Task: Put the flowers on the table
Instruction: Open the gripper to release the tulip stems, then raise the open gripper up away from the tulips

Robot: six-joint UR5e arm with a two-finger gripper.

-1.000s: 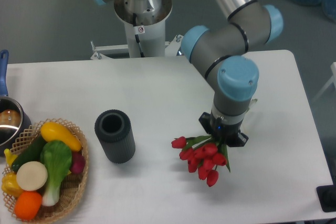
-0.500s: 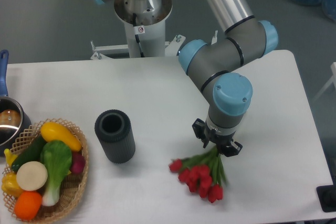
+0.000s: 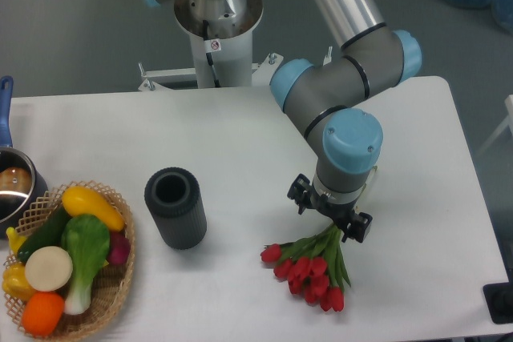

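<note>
Red tulips with closed buds and green stems and leaves, tied in a bunch (image 3: 311, 267), lie on the large white rectangular table top with rounded corners (image 3: 240, 150), near its front edge, right of centre. Buds point toward the front, stem ends toward the back, running up under the gripper. Black two-finger gripper (image 3: 330, 219) of the grey-and-light-blue arm sits directly over the stem ends, pointing down. Fingers are spread to either side of the stems, jaws look parted; contact with the stems cannot be told from this view.

At the front left, a woven wicker basket (image 3: 120, 278) rests on the table, filled with toy vegetables: orange round piece (image 3: 42, 313), white-capped piece (image 3: 48, 268), green leafy one (image 3: 85, 247), yellow squash (image 3: 93, 207), dark green cucumber (image 3: 44, 234). Ribbed dark grey cylinder vase with open top (image 3: 175, 207) stands between basket and tulips, well apart from the flowers. Metal pot with a blue handle (image 3: 11, 182) sits at the left edge, just behind the basket. Farther back, the arm's white pedestal base (image 3: 216, 34) stands behind the table, over grey floor.
</note>
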